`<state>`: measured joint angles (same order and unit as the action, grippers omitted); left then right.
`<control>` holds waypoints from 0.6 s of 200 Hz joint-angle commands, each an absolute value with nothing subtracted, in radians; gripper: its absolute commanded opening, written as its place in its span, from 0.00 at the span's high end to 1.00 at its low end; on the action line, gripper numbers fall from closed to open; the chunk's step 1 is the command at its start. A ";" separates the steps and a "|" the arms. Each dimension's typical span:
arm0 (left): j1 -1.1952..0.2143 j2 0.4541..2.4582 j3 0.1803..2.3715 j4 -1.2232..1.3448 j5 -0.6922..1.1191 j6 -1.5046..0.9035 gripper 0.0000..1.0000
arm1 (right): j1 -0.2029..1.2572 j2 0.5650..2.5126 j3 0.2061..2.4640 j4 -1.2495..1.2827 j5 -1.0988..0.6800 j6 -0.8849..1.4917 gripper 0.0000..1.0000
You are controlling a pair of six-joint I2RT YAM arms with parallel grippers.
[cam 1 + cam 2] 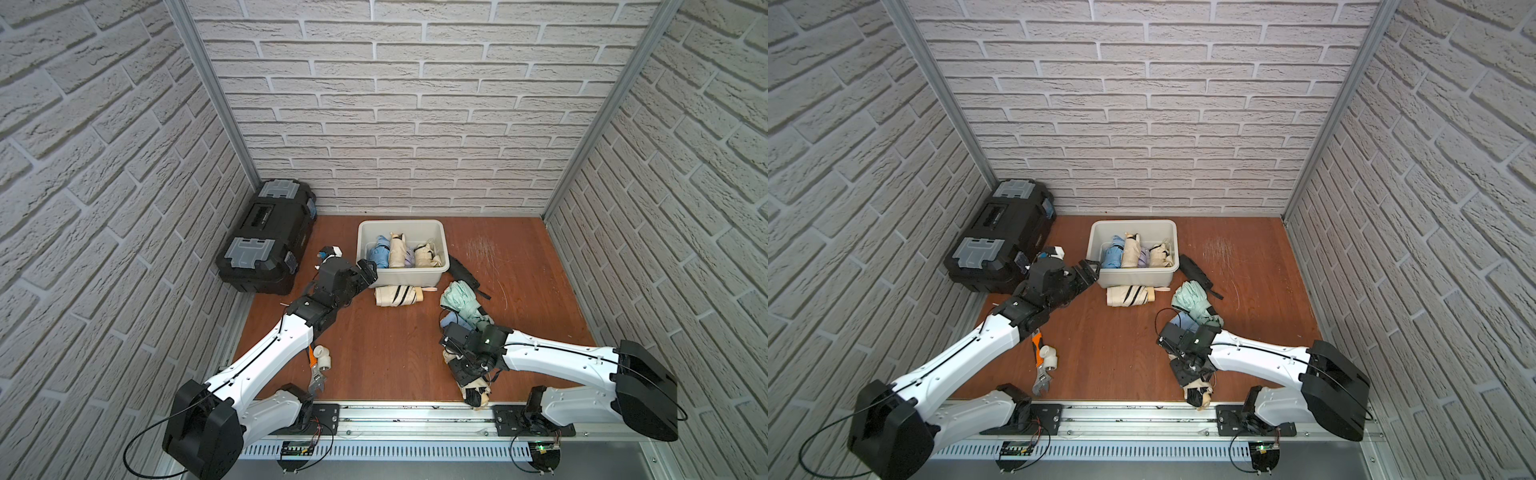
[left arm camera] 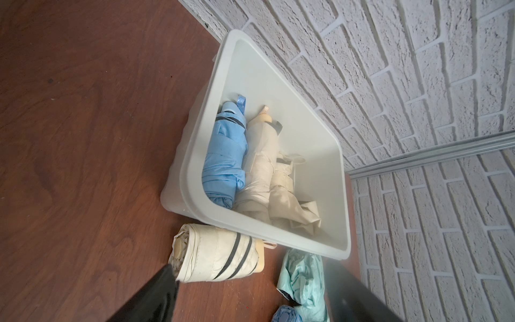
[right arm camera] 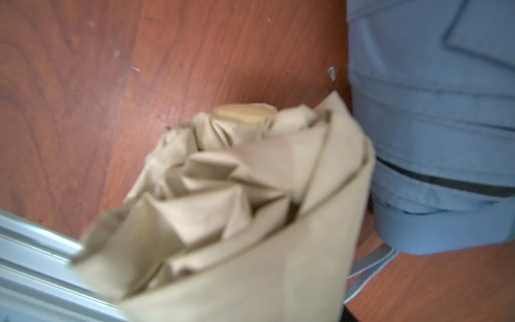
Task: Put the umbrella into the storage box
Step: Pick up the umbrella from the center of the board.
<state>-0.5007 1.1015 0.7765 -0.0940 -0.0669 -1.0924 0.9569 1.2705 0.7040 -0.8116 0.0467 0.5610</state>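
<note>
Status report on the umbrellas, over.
Left gripper open beside storage box. Right gripper over beige umbrella, grip unclear. Mint umbrella and striped umbrella lie between.

The beige folded umbrella (image 3: 250,209) lies crumpled at the front edge of the worktop (image 1: 374,353). The off-white, open-topped storage box (image 1: 409,276) stands upright toward the rear, holding several folded umbrellas (image 1: 397,249).

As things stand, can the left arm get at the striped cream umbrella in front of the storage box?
Probably yes. The left gripper hangs open beside the striped cream umbrella; nothing lies on it, and the storage box stands behind it, not between.
</note>
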 commanded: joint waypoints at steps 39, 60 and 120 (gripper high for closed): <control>-0.493 1.069 0.905 -0.290 -0.039 -1.149 0.13 | 0.967 1.209 0.940 -0.804 0.067 0.299 0.57; -0.471 1.096 0.986 -0.409 0.042 -1.180 0.12 | 0.966 1.241 1.046 -0.774 0.105 0.139 0.58; -0.414 1.117 1.073 -0.500 0.217 -1.325 0.12 | 0.965 1.303 1.216 -0.494 0.131 -0.382 0.60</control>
